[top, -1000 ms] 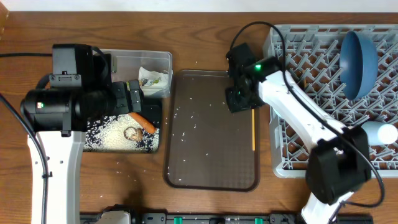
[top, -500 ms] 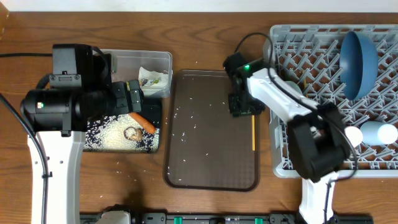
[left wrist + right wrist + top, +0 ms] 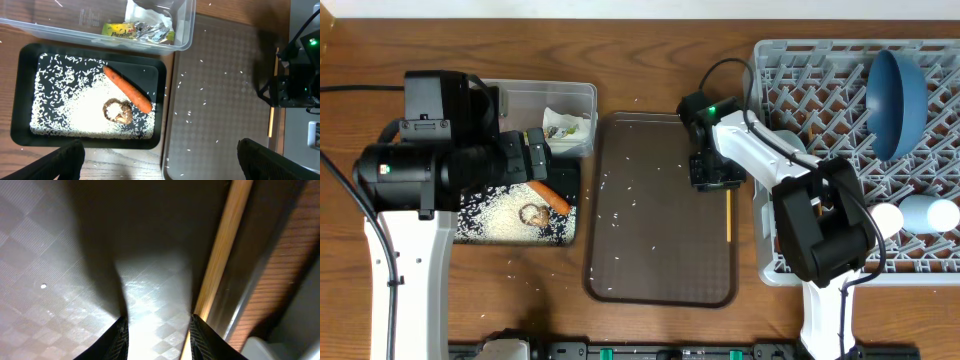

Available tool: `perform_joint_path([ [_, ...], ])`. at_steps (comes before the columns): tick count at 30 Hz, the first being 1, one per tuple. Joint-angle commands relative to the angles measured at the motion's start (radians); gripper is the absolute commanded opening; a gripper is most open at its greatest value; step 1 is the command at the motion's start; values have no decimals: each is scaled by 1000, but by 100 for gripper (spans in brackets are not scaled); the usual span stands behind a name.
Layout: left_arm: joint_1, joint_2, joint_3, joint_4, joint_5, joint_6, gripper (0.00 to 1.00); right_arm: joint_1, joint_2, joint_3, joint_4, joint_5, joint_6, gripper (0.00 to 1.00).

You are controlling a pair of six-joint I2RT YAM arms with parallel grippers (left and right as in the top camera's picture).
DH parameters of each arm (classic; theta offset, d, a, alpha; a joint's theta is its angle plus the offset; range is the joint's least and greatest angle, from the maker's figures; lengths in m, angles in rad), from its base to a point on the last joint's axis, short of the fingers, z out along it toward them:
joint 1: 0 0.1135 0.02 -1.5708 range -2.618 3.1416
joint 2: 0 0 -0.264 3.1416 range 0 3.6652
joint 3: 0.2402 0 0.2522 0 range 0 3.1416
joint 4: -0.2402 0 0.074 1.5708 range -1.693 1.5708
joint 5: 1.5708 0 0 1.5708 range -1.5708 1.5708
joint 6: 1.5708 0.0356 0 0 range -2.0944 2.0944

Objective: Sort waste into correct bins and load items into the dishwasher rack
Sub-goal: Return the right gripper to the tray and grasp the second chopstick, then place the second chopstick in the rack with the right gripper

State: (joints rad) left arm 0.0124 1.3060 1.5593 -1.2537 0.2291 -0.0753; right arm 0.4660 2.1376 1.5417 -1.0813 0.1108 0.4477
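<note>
My right gripper (image 3: 715, 172) is low over the right edge of the brown tray (image 3: 650, 240), open, with bare tray between its fingers (image 3: 119, 340). A wooden chopstick (image 3: 226, 255) runs beside and under the right finger, and shows as a thin stick (image 3: 728, 212). My left gripper (image 3: 160, 165) hangs wide open above the black tray (image 3: 20, 90), which holds rice grains (image 3: 65, 105), a carrot (image 3: 127, 89) and a brown lump (image 3: 118, 111). The clear tub (image 3: 75, 30) holds a yellow wrapper (image 3: 137, 31) and tissue (image 3: 150, 10).
The grey dishwasher rack (image 3: 790, 90) fills the right side, with the dark blue dish (image 3: 895, 100) standing in it and a light-blue bowl (image 3: 932, 213) lower down. Loose rice grains dot the brown tray and the wood around it.
My right gripper has slid a little toward the near side along the tray's right edge, closer to the chopstick, and its jaws have narrowed slightly. The left arm has not moved.
</note>
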Motion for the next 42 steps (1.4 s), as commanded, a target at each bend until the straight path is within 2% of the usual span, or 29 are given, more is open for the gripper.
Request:
perform_joint_path([
  [1,5,2,9,-3,-10,-5,98,-3,-40,-3,-9,105,1,38],
  [8,5,2,9,-3,-10,-5,98,-3,-43,-3,-14,121,9,41],
  [14,5,2,9,-3,-10,-5,98,-2,-43,-36,28,42,8,39],
  [17,5,2,9,-3,-10,-5,98,-3,-43,-88,76,-5,13,30],
  [20,5,2,9,-3,-10,-5,98,-3,-43,-150,114,-31,35,26],
  [24,5,2,9,-3,-10,-5,98,0,-43,-177,134,-69,28,11],
  [25,5,2,9,-3,-10,-5,98,3,-45,-174,139,-74,8,3],
  [31,5,2,9,-3,-10,-5,98,18,-96,-101,113,-83,-78,1],
  [36,5,2,9,-3,-10,-5,98,18,-233,42,55,-169,-197,1],
  [42,5,2,9,-3,-10,-5,98,-38,-424,138,28,-97,-244,1],
])
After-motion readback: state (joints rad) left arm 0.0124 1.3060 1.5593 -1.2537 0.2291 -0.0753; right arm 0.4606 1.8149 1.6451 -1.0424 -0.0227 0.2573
